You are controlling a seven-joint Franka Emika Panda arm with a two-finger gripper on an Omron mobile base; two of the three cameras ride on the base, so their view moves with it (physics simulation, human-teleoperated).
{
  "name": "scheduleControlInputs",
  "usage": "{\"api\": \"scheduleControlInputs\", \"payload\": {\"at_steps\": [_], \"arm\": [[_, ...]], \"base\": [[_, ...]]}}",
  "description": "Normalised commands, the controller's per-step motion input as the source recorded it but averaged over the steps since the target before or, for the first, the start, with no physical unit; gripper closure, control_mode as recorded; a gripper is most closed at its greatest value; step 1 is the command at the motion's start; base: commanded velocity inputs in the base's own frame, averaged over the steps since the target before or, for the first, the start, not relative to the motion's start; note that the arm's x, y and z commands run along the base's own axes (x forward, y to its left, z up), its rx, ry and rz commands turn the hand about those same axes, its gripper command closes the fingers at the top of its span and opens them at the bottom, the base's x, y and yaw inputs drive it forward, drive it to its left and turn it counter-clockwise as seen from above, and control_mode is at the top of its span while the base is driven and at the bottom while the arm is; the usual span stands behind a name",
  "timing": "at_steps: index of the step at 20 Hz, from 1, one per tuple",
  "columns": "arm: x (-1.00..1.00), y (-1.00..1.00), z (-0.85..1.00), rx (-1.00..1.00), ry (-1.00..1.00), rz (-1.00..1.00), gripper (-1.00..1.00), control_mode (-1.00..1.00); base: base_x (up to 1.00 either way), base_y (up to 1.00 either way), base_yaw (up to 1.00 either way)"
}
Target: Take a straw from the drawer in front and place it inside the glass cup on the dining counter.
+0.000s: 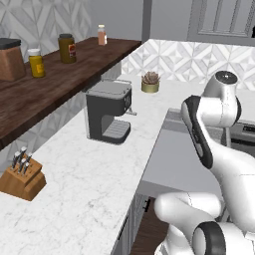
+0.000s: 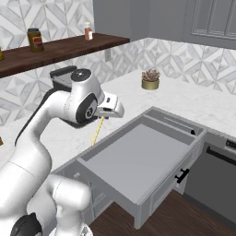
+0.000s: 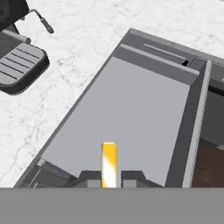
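Observation:
The drawer (image 2: 138,159) stands pulled open from the marble counter, its plain grey inside bare (image 3: 131,105); it also shows beside my arm (image 1: 172,154). My gripper (image 2: 104,114) hangs over the drawer's left rear edge, shut on a yellow straw (image 2: 97,132) that points down from it. In the hand view the straw (image 3: 109,162) stands upright between the two dark fingertips (image 3: 89,177), above the drawer's near end. The glass cup and the dining counter are out of view.
A dark coffee machine (image 1: 108,110) stands on the marble counter (image 1: 79,179) left of the drawer. A potted plant (image 2: 150,79) sits by the back wall. A knife block (image 1: 22,177) is at near left. A wooden shelf (image 1: 45,94) carries jars. A dark appliance front (image 2: 216,177) is right of the drawer.

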Motion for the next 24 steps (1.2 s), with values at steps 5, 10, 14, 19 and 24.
{"api": "scheduleControlInputs", "payload": {"at_steps": [5, 10, 14, 19, 24], "arm": [[-0.14, 0.02, 0.00, 0.00, 0.00, 0.00, 1.00, 1.00], [0.00, 0.00, 0.00, 0.00, 0.00, 0.00, 1.00, 1.00], [0.00, 0.00, 0.00, 0.00, 0.00, 0.00, 1.00, 1.00], [0.00, 0.00, 0.00, 0.00, 0.00, 0.00, 1.00, 1.00], [0.00, 0.00, 0.00, 0.00, 0.00, 0.00, 1.00, 1.00]], "base": [[-0.79, -0.01, -0.03], [-0.95, -0.27, -0.26], [-0.16, -0.48, -0.75], [0.00, -0.07, -0.96], [0.00, -0.22, -0.92]]}}
